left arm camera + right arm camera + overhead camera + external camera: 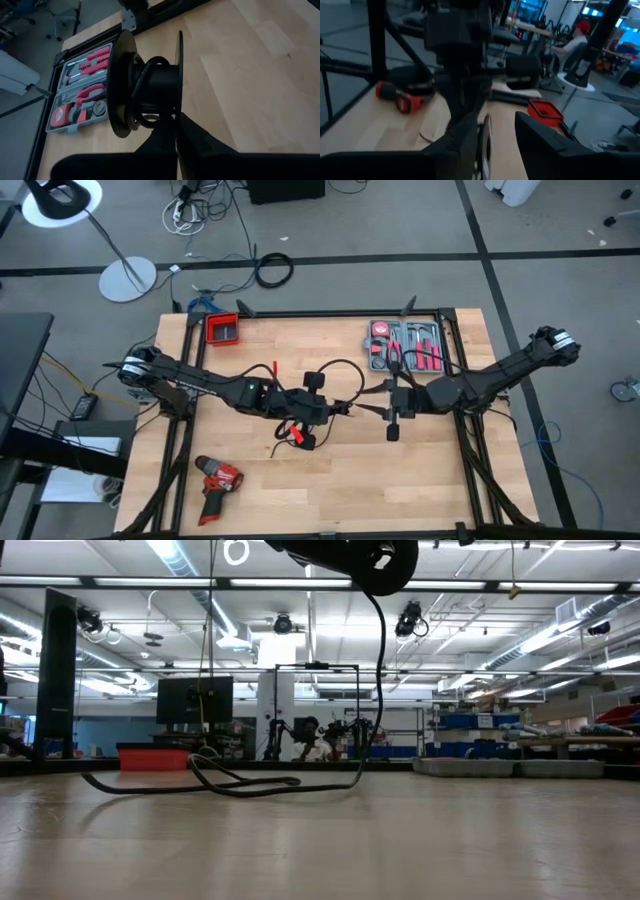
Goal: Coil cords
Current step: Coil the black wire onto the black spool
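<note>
A black spool (150, 85) with two thin flanges carries a few turns of the black cord (141, 82) on its core. My left gripper (176, 131) is shut on it above the table's middle (340, 410). From there the cord (381, 670) hangs down to the table, and its slack part (240, 783) lies in loose loops on the wood. My right gripper (497, 142) stands open just right of the spool (378, 408), roughly level. A thin dark edge (484, 137) shows between its fingers; I cannot tell whether they touch it. My left gripper pinches the rim of one spool flange (179, 107) between its two fingers, which come slanting down from the table's left. The spool is lifted clear of the table, its axis lying across the fingers. The cord trails slack below it.
A red drill (218, 480) lies at the near left. An open tool case (405, 347) sits at the far right and a red bin (222, 328) at the far left. Bare wood lies along the near edge. A person (575, 35) sits beyond the table.
</note>
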Robot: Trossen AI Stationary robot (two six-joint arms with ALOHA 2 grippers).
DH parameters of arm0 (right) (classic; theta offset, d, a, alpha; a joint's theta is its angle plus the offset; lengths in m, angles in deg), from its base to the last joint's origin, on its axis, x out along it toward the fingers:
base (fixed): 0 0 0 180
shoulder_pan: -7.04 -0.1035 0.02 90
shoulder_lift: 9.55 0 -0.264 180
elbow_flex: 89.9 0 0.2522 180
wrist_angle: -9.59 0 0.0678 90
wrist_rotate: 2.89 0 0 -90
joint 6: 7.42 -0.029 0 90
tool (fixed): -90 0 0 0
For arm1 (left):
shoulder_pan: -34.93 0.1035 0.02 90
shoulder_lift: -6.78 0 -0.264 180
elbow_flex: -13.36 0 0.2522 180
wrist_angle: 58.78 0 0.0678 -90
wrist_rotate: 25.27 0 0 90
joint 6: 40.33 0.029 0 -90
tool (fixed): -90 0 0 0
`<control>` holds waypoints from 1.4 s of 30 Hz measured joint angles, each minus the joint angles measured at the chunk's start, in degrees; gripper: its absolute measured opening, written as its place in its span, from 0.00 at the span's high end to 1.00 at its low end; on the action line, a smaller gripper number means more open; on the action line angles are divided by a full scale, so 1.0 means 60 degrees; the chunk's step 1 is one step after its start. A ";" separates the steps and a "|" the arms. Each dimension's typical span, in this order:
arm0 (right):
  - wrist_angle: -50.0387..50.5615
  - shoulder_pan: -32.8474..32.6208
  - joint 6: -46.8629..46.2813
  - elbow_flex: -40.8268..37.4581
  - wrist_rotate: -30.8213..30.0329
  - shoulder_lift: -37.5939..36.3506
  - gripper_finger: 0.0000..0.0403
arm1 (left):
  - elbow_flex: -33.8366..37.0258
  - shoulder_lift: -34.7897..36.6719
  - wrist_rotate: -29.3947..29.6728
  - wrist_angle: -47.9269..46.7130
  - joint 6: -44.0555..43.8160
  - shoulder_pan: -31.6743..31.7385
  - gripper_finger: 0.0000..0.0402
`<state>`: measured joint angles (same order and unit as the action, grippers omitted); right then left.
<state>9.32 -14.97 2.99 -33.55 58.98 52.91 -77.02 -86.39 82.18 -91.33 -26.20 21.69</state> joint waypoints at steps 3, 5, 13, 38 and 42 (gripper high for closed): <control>-0.0198 0.0236 -0.0140 0.0038 0.0537 0.0210 0.67 | 0.0002 0.0000 0.0178 0.0002 -0.0102 0.0011 1.00; -0.0165 0.0402 -0.0367 0.0165 0.0750 0.0464 0.68 | 0.0002 0.0000 0.0213 0.0004 -0.0153 0.0015 1.00; 0.0324 0.0812 -0.0448 0.0887 0.1256 0.1216 0.67 | 0.0002 0.0000 0.0239 -0.0002 -0.0223 0.0015 1.00; 0.1358 0.1324 -0.0682 0.0923 0.1553 0.1275 0.99 | 0.0013 -0.0022 0.0953 0.0237 -0.0125 0.0000 1.00; 0.1438 0.1296 -0.0710 0.0923 0.1442 0.1253 0.99 | 0.0018 -0.0022 0.1041 0.0287 -0.0548 0.0004 0.97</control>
<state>17.94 -7.19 -1.27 -28.02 67.63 60.42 -76.91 -86.52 88.43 -89.60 -29.49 21.71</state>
